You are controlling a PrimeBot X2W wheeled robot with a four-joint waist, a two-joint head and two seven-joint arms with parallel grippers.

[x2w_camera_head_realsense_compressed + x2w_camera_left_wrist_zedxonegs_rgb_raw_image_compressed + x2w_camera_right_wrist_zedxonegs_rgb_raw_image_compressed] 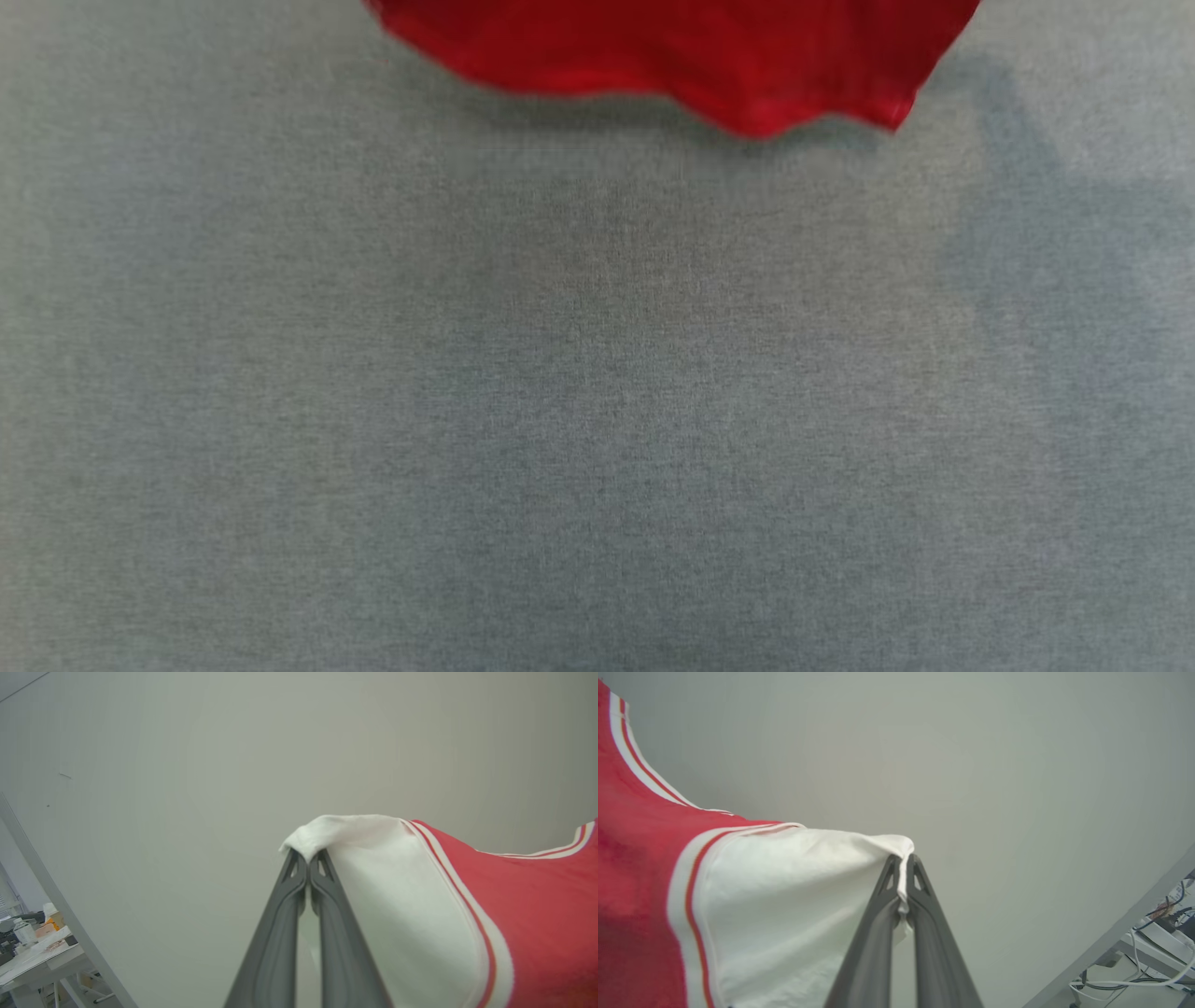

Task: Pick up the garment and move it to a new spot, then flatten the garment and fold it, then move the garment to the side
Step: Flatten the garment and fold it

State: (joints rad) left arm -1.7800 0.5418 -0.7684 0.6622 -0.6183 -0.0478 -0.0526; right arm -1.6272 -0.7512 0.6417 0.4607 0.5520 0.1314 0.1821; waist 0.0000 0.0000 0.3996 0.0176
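One garment (691, 56) hung over grey cloth (560, 420); two grippers, left gripper (308, 856) and right gripper (903, 858), each pinched one white sleeve.

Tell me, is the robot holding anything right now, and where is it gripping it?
The garment: the left gripper pinches one white sleeve, the right gripper the other.

the garment (672, 56) is cut off by the top edge of the head view, its red hem blurred. in my left wrist view it runs off right and bottom, and the clutter (32, 935) at lower left is too small to tell; in my right wrist view it runs off left and bottom. cloth nipped inside my left jaws and right jaws is hidden.
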